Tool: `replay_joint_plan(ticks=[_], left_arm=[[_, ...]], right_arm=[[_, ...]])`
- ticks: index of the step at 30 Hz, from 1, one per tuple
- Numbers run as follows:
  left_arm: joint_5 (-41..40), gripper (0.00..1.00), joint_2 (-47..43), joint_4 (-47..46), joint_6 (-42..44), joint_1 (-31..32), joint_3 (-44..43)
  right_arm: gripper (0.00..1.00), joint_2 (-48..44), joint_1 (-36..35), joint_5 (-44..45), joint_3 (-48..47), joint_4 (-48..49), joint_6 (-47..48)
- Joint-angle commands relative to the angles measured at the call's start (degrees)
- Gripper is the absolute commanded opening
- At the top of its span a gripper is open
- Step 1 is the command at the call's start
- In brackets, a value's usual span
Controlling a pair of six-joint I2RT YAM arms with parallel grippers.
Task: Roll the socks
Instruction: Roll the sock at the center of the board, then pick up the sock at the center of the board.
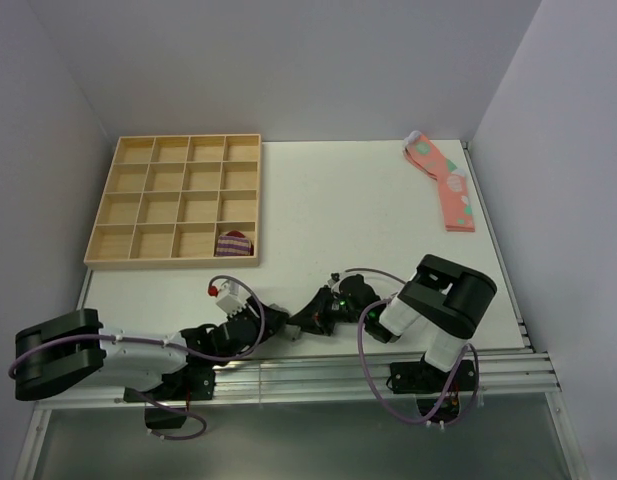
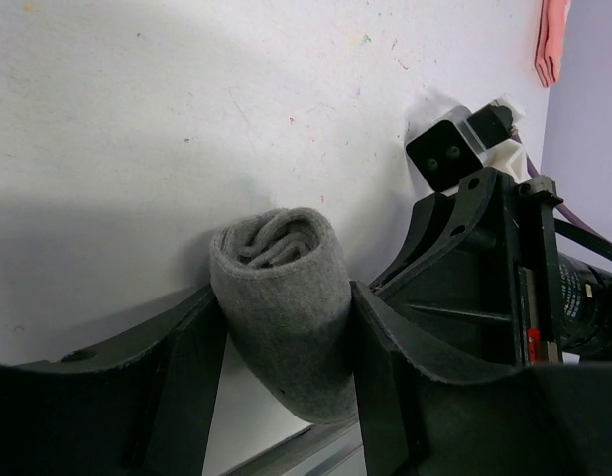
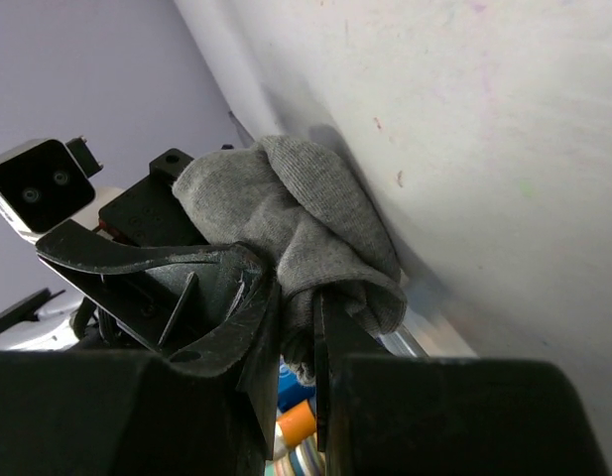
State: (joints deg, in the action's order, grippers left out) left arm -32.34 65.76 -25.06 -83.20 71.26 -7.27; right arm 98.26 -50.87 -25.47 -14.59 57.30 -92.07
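Our grey socks (image 2: 281, 297) are a soft, light, squishy roll at the middle of the worktop's (image 1: 368, 220) near edge. The left fingers (image 2: 191, 357) hug the roll across its sides, and the right fingers (image 3: 256, 297) are pinched closed on a loose fold. We'd grab across the whole roll, since knit probably springs open.

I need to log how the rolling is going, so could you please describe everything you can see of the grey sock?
The grey sock is soft knitted fabric, rolled into a stubby bundle whose open end shows coiled layers. It sits by the near edge of the white table, between the fingers of the left gripper, which press on both its sides. The right gripper is closed on a loose fold at its other end. No stripes show.
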Motion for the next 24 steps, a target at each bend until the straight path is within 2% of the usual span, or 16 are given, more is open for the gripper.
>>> replay_joint_plan(ticks=[1,11,19,20,22,23,24], left_arm=[[-0.5,0.56,-2.6,-1.3,1.7,0.2,0.8],[-1.3,0.52,-6.8,1.2,2.2,0.2,0.8],[-1.1,0.23,-9.7,2.8,2.8,0.1,0.7],[-1.1,0.15,-10.0,3.7,3.1,0.2,0.2],[-0.9,0.08,-11.2,4.7,3.6,0.2,-0.1],[-0.8,0.02,-11.5,5.5,3.7,0.2,-0.6],[-0.6,0.00,-12.2,6.8,4.2,0.2,-0.8]], right_arm=[[0.00,1.6,-1.7,-6.2,-0.6,1.2,-4.2],[0.00,2.0,-3.1,-5.8,-2.4,1.9,-5.3],[0.00,0.3,-4.5,-5.1,-3.5,-0.3,-5.0],[0.00,-0.1,-4.5,-4.9,-3.5,-0.7,-4.9],[0.01,-1.1,-4.5,-4.7,-3.6,-2.3,-4.1],[0.09,-1.7,-4.5,-4.3,-3.7,-3.2,-3.6],[0.14,-2.7,-4.5,-4.0,-3.9,-6.6,-2.2]])
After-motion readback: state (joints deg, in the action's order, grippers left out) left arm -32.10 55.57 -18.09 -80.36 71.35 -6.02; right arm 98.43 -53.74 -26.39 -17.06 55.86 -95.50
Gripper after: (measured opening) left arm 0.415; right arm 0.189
